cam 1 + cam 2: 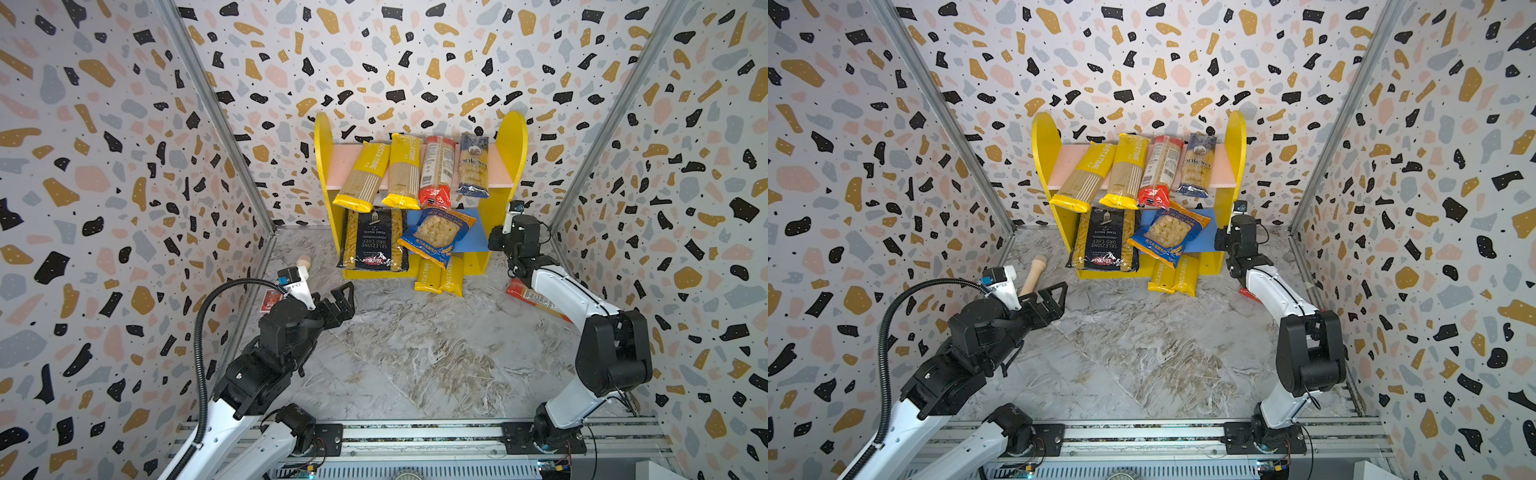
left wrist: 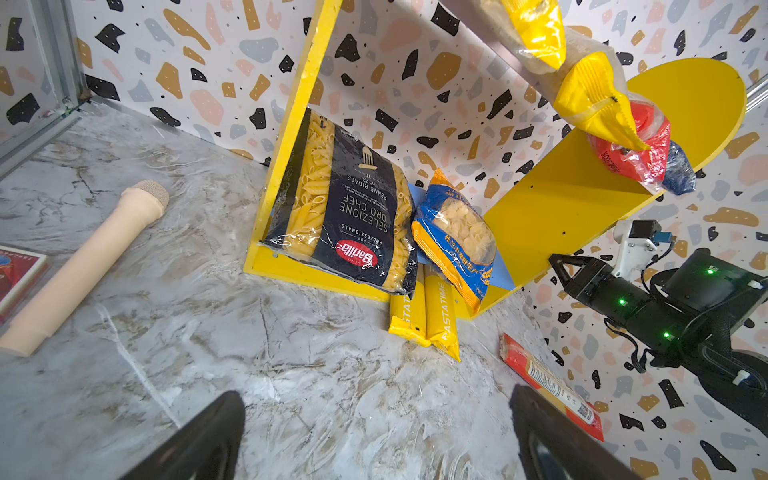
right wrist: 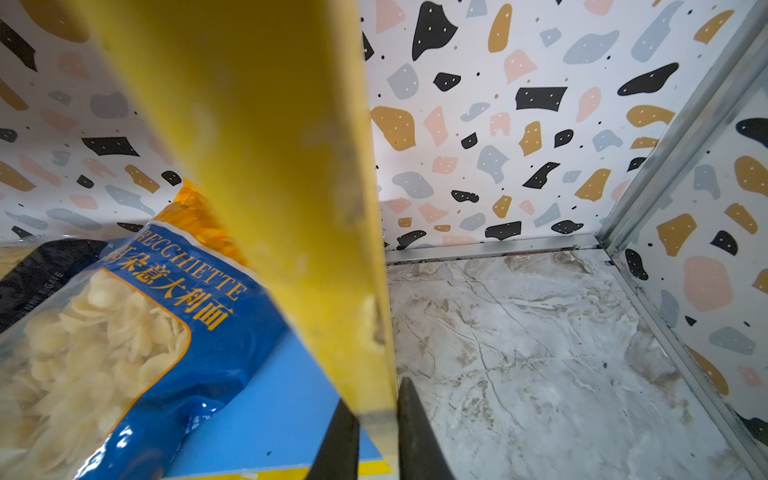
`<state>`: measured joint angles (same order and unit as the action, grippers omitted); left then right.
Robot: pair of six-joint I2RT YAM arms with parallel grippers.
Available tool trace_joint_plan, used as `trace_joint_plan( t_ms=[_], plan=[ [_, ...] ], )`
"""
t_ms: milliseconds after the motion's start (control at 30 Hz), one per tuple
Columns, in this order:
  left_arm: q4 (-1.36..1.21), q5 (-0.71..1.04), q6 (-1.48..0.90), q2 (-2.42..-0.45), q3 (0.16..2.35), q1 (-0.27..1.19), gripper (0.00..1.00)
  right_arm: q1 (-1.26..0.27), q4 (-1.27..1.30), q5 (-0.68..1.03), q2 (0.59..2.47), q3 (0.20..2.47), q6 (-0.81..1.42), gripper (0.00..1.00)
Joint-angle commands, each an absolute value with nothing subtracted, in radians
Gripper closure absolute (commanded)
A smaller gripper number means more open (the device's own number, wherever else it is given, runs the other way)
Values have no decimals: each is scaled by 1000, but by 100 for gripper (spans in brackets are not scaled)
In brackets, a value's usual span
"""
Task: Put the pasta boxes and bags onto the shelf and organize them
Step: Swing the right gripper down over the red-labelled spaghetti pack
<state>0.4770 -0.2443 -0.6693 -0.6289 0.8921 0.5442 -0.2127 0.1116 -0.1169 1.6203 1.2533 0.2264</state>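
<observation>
We see our right end effector (image 3: 376,415) clamped on the yellow side panel of the shelf (image 1: 513,137), our left end effector (image 1: 341,300) hanging with jaws apart above the desk (image 1: 415,353). Six pasta packs (image 1: 405,170) rest on the shelf's boards; a red-ended pack (image 2: 548,386) lies on the desk nearby.

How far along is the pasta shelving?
Done: four long spaghetti packs lie on the pink upper board; black Barilla penne bag and blue-orange bag on the blue lower board. In hand: right gripper clamps the yellow shelf side panel; left gripper open, empty. Left: red-ended spaghetti pack on the marble table; two yellow PASTATIME packs stick out at the base.
</observation>
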Motion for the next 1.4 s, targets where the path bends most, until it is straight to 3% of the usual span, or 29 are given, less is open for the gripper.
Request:
trace_joint_plan(
  t_ms=[0,100,367,933,1133,1367],
  plan=[
    [480,-229,-663,-604,876,540,0,-268,-14,-46,1422,1233,280,61],
    [480,-209,-663,-591,860,540,0,-267,-89,-111,1315,1175,300,41],
    [440,-107,-673,-597,797,539,0,-106,-469,-291,1309,1186,470,34],
    [383,-32,-659,-631,770,540,0,182,-547,-214,1699,1329,510,31],
    [376,-41,-649,-642,765,540,0,224,-563,-210,1829,1451,503,31],
    [369,-44,-643,-650,763,540,0,239,-548,-198,1869,1441,496,31]
  ],
)
